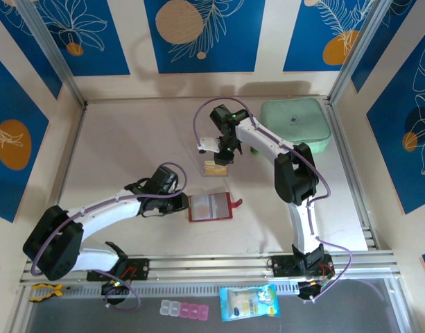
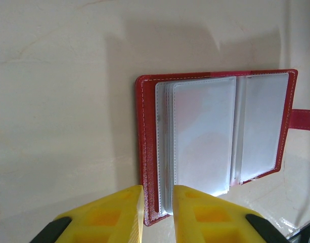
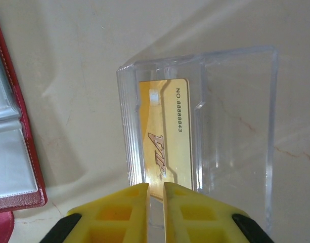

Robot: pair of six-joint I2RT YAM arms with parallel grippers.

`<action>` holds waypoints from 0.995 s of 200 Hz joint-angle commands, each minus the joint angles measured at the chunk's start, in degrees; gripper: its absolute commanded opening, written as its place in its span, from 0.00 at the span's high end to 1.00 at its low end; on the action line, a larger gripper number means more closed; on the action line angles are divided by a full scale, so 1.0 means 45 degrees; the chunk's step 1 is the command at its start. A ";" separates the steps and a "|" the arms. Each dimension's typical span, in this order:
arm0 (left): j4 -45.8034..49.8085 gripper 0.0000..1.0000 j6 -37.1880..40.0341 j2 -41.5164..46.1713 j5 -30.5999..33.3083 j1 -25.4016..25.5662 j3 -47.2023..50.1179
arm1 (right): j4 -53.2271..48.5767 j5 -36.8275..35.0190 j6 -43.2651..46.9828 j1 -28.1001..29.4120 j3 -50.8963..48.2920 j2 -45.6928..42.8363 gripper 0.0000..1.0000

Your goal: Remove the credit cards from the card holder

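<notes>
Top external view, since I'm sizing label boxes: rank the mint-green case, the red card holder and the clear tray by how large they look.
1. mint-green case, clearly largest
2. red card holder, lying open
3. clear tray, smallest
</notes>
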State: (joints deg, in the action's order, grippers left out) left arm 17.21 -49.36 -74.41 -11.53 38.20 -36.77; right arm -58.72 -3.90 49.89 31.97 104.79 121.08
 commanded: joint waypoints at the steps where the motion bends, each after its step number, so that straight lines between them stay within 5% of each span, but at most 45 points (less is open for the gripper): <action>1: 0.0065 0.77 0.0113 0.0003 -0.0133 -0.0153 0.0018 | -0.0052 0.0239 -0.0283 -0.0073 -0.0269 -0.0687 0.84; 67: -0.0484 0.79 0.0112 -0.0613 -0.0597 -0.0148 -0.0124 | 0.1400 0.0960 -0.2929 0.0448 -0.2332 -0.2723 0.84; 199: -0.1193 0.87 0.0045 -0.1398 -0.0814 -0.0164 0.0017 | 0.5935 0.1514 -1.2956 0.2356 -0.8128 -0.6542 0.86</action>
State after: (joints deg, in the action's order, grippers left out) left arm 12.80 -49.39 -80.01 -14.15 38.09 -36.80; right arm -37.08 1.76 3.77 41.76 71.24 94.96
